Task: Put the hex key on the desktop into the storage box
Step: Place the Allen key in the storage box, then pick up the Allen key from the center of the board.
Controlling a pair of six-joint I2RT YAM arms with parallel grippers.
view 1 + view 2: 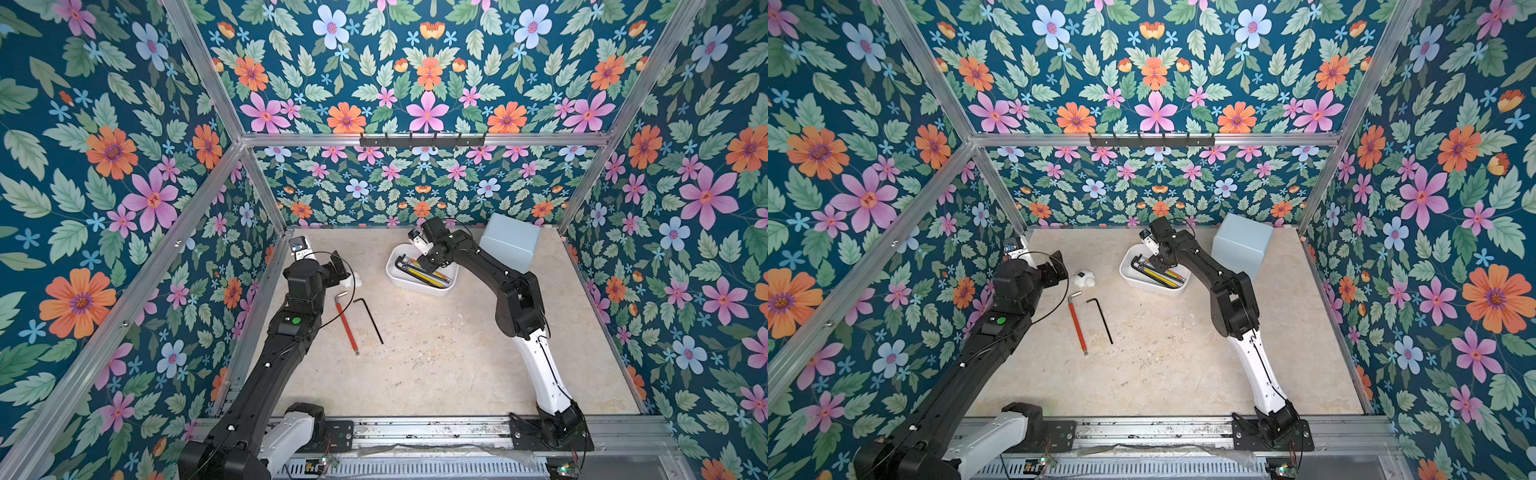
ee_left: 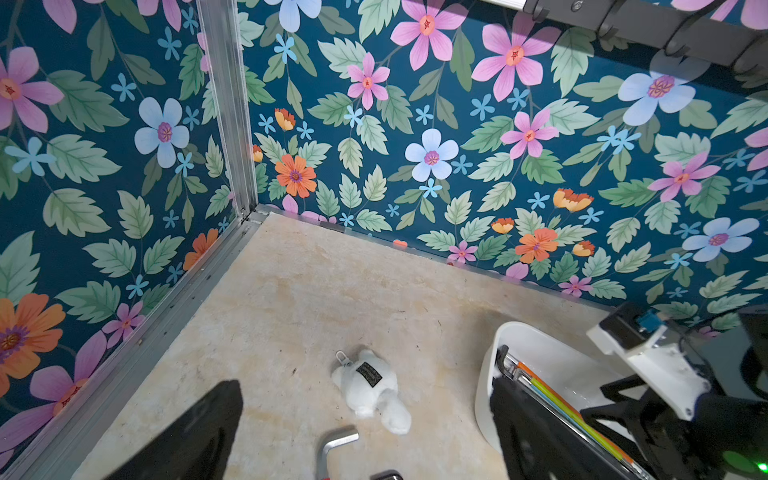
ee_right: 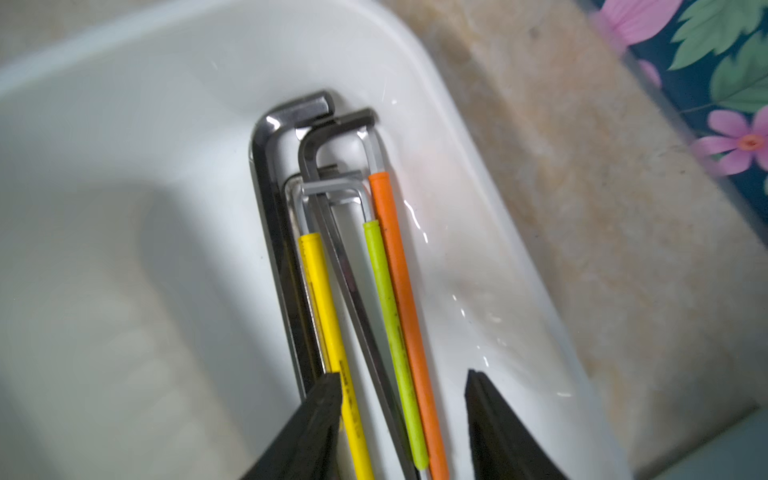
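Note:
On the desktop (image 1: 436, 353) lie two hex keys: a red-sleeved one (image 1: 346, 322) (image 1: 1078, 322) and a thin black one (image 1: 370, 318) (image 1: 1102, 318). My left gripper (image 1: 338, 268) (image 2: 365, 399) hovers just behind their bent ends, open and empty; the red key's silver bend (image 2: 336, 444) shows between its fingers. The white storage box (image 1: 415, 286) (image 1: 1142, 284) holds several hex keys, among them yellow (image 3: 320, 291), green (image 3: 386, 291) and orange (image 3: 395, 249) sleeved ones. My right gripper (image 1: 424, 259) (image 3: 401, 415) is down in the box, jaws apart, with the keys lying loose between them.
A pale blue cube-shaped box (image 1: 509, 243) (image 1: 1241, 245) stands at the back right, close to my right arm. A small white plush toy (image 2: 370, 386) (image 1: 1082, 279) lies between the left gripper and the storage box. Flowered walls and aluminium rails (image 1: 257, 299) enclose the desktop.

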